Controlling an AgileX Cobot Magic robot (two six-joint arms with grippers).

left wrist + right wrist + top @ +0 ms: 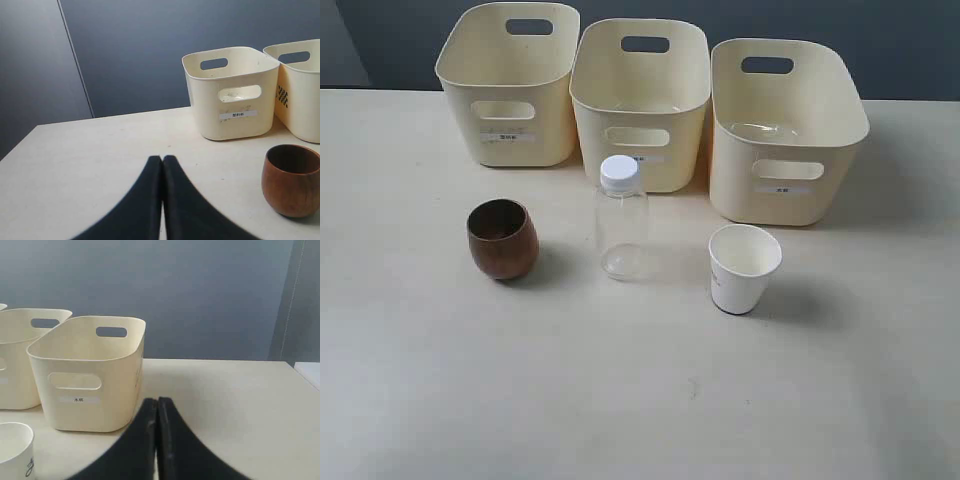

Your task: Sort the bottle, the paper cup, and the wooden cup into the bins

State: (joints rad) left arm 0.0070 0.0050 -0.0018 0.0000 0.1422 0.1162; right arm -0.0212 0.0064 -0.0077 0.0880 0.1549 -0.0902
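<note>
Three bins [640,90] hold nothing | left gripper [162,165] clenched | right gripper [157,407] clenched

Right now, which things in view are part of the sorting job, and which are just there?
Part of the job:
- bottle, upright, between the cups
- wooden cup, upright
- paper cup, upright
- three bins, in a row behind them

Just there:
- table
- dark wall behind it
- nothing else loose in view; left gripper and right gripper are shut and empty
</note>
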